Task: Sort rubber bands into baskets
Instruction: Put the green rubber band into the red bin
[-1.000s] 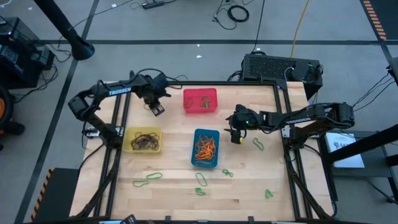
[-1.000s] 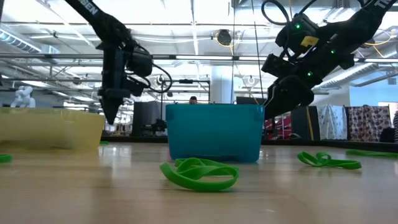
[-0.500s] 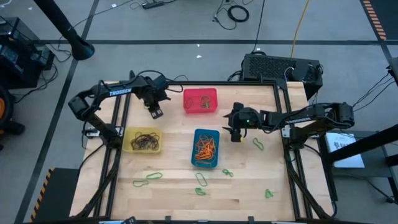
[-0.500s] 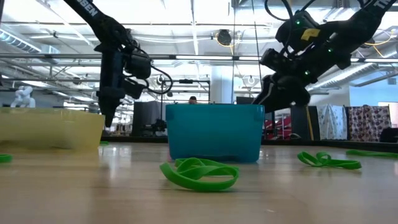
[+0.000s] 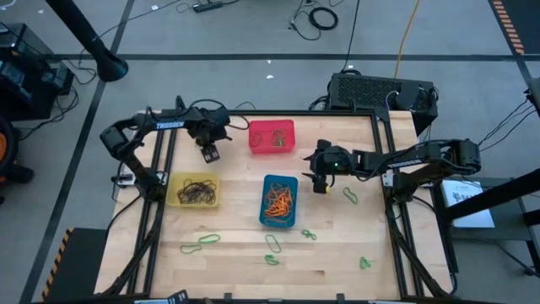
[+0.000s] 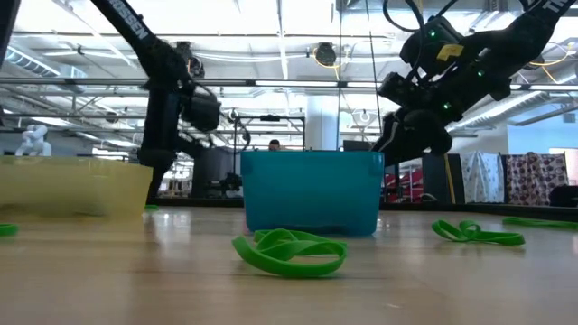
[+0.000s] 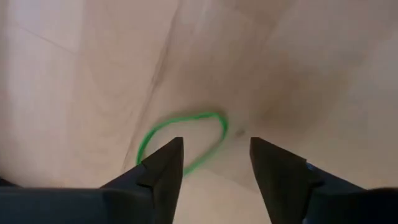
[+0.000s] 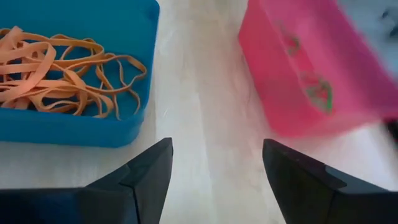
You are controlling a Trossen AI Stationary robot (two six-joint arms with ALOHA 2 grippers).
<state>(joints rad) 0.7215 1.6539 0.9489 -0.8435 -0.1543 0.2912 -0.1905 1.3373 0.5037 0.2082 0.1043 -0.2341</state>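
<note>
From above: left gripper [image 5: 209, 153] now hanging over bare wood between yellow basket [image 5: 193, 190] and red basket [image 5: 272, 137], shifted slightly from a second ago; right gripper [image 5: 321, 181] parked beside blue basket [image 5: 279, 201]. Low view: left arm lowered a bit. Left wrist: fingers spread, nothing held, green rubber band [image 7: 180, 140] lying loose on the table [image 7: 74, 81] below, probably just dropped outside its basket. Right wrist: jaws wide, empty, orange bands [image 8: 62, 68] in the blue one.
</note>
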